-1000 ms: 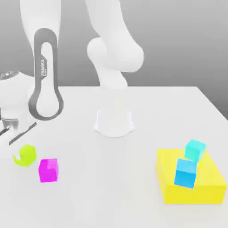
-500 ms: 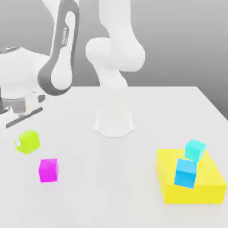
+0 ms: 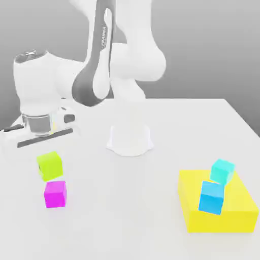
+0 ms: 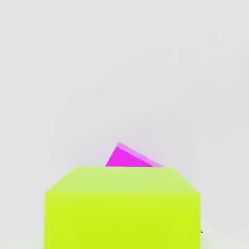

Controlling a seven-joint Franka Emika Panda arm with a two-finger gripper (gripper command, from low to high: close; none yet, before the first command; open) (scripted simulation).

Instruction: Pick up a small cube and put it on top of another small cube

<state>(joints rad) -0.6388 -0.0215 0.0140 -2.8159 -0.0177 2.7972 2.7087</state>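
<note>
Closing on the lime cube (image 3: 50,165), your claw (image 3: 50,155) is shut as far as the cube's width lets it, with the cube gripped beneath the hand. You have it up off the counter (image 3: 130,218), presumably so that it can travel over the other cube without knocking it. In the hand view the lime block looms large and square to the camera, which suggests a straight, even grip. Next out is the magenta cube (image 3: 55,194), standing on the counter just below the lime one in the exterior view; it looks turned relative to your load, so a little wrist rotation would probably line up the faces before you lower. It is your base for the stack, and bumping it is the main risk. Farther off, towards the exterior view's right, the flat yellow block (image 3: 221,221) sits with the cyan cube (image 3: 222,171) and the blue cube (image 3: 211,197), which your job doesn't need.
</note>
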